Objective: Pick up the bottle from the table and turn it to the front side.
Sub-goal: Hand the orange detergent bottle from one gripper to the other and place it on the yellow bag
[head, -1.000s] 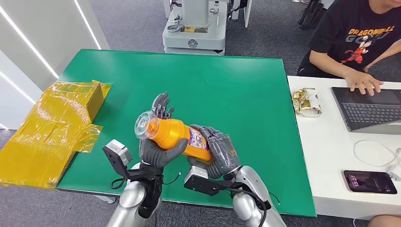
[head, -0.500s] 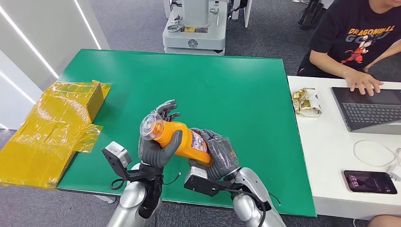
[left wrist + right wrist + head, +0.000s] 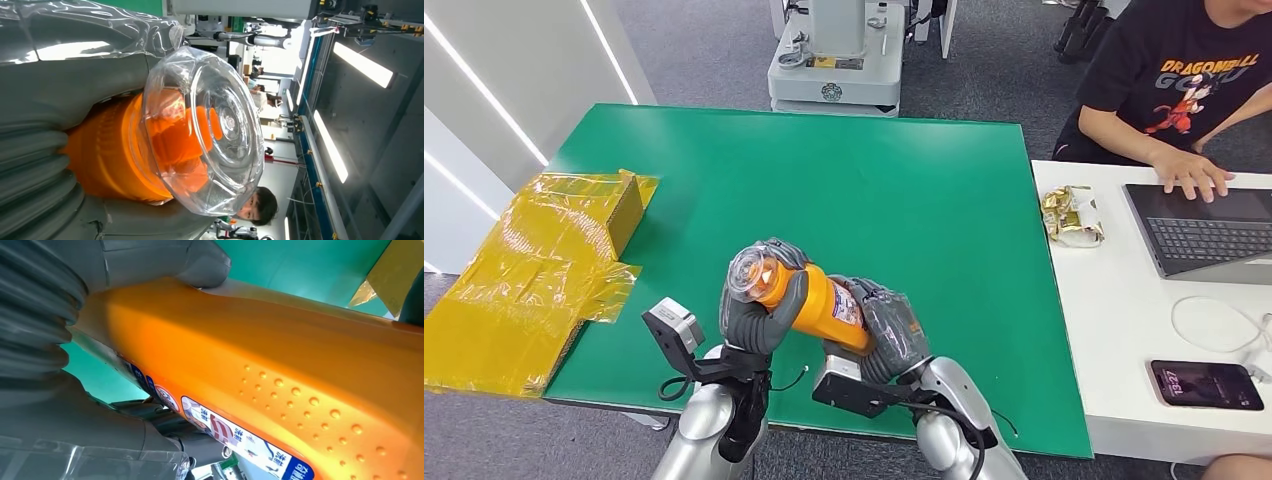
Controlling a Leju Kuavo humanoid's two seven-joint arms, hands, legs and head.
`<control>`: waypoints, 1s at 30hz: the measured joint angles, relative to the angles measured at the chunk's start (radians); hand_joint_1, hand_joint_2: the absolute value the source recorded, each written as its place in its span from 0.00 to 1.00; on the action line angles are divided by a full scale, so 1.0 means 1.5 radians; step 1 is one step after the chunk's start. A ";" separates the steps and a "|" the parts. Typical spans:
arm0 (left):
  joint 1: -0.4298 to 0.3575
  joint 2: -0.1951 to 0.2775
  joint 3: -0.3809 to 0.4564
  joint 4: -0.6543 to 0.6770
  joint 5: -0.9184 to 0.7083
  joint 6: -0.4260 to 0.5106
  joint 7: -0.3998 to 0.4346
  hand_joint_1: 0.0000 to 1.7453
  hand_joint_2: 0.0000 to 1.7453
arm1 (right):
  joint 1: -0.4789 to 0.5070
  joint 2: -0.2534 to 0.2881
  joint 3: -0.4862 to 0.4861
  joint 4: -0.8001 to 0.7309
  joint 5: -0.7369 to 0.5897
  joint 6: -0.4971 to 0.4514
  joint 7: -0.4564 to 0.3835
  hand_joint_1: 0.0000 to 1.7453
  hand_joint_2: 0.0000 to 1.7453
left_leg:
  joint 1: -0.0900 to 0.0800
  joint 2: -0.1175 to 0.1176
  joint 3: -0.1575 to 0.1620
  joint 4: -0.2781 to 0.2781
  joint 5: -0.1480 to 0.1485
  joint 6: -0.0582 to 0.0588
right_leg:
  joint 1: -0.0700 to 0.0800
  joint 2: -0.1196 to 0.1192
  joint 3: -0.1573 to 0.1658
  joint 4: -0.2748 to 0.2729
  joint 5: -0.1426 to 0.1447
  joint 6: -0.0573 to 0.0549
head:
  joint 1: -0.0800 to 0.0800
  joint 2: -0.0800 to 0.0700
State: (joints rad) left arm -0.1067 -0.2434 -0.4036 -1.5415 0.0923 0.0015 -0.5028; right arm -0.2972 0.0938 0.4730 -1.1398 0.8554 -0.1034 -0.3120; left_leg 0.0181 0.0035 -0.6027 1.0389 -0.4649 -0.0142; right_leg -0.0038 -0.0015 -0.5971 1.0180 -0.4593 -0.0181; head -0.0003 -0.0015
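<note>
Both hands (image 3: 764, 310) (image 3: 886, 335) around the tilted orange bottle (image 3: 816, 300) above the table (image 3: 904, 200).

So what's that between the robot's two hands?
An orange bottle with a clear cap. In the head view the left hand grips its cap end and the right hand grips its base, holding it tilted above the green table.

You have a green worktop (image 3: 874, 190) carrying a yellow-wrapped carton (image 3: 534, 270) that overhangs its left edge. Just beside it on the right stands a white worktop (image 3: 1114, 330), on which lie a laptop (image 3: 1204, 230), a gold foil packet (image 3: 1071, 215), a phone (image 3: 1206, 384) and a white cable (image 3: 1219, 322).
</note>
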 joint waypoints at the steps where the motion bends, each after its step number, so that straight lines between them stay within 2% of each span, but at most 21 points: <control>1: 0.000 0.000 0.000 0.000 0.000 0.000 0.000 1.00 1.00 | 0.001 0.000 0.000 -0.001 0.000 -0.002 0.000 0.98 1.00 | 0.000 0.000 0.000 0.000 0.000 0.000 | 0.000 0.000 0.000 0.000 0.000 0.000 | 0.000 0.000; 3: 0.000 0.000 0.000 0.000 0.000 0.000 0.000 1.00 1.00 | 0.003 0.000 -0.001 -0.003 0.000 -0.007 0.001 0.94 1.00 | 0.000 0.000 0.000 0.000 0.000 0.000 | 0.000 0.000 0.000 0.000 0.000 0.000 | 0.000 0.000; 4: 0.000 0.000 0.000 0.000 0.000 0.000 0.000 1.00 1.00 | 0.004 0.000 -0.002 -0.004 0.001 -0.010 0.002 0.81 1.00 | 0.000 0.000 0.000 0.000 0.000 0.000 | 0.000 0.000 0.000 0.000 0.000 0.000 | 0.000 0.000; 7: 0.000 -0.001 0.000 0.000 0.000 -0.001 0.000 1.00 1.00 | 0.007 0.000 -0.003 -0.009 0.002 -0.013 0.003 0.12 1.00 | 0.000 0.000 0.000 0.000 0.000 0.000 | 0.000 0.000 0.000 0.000 0.000 0.000 | 0.000 0.000; 8: 0.000 -0.002 -0.001 0.000 0.000 -0.001 0.000 1.00 1.00 | 0.008 0.000 -0.004 -0.011 0.001 -0.015 0.003 0.00 1.00 | 0.000 0.000 0.000 0.000 0.000 0.000 | 0.000 0.000 0.000 0.000 0.000 0.000 | 0.000 0.000; 18: 0.000 -0.002 -0.001 0.002 0.007 0.024 -0.003 1.00 1.00 | 0.046 0.006 -0.009 -0.101 -0.063 -0.093 -0.019 0.00 1.00 | 0.000 0.000 0.000 0.000 0.000 0.000 | 0.000 0.000 0.000 0.000 0.000 0.000 | 0.000 0.000; 25: 0.001 0.005 0.003 -0.005 -0.012 0.069 -0.014 1.00 1.00 | 0.081 0.013 -0.010 -0.186 -0.157 -0.144 -0.067 0.00 1.00 | 0.000 0.000 0.000 0.000 0.000 0.000 | 0.000 0.000 0.000 0.000 0.000 0.000 | 0.000 0.000; 30: 0.006 0.021 0.026 -0.031 -0.074 0.115 -0.016 1.00 1.00 | 0.095 0.013 -0.007 -0.227 -0.234 -0.184 -0.113 0.00 1.00 | 0.000 0.000 0.000 0.000 0.000 0.000 | 0.000 0.000 0.000 0.000 0.000 0.000 | 0.000 0.000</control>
State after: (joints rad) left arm -0.0972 -0.2112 -0.3640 -1.5875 -0.0184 0.1748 -0.5265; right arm -0.1544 0.1141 0.4619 -1.4801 0.5048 -0.3791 -0.4815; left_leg 0.0182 0.0035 -0.6030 1.0385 -0.4649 -0.0142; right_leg -0.0038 -0.0015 -0.5972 1.0183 -0.4594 -0.0180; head -0.0003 -0.0015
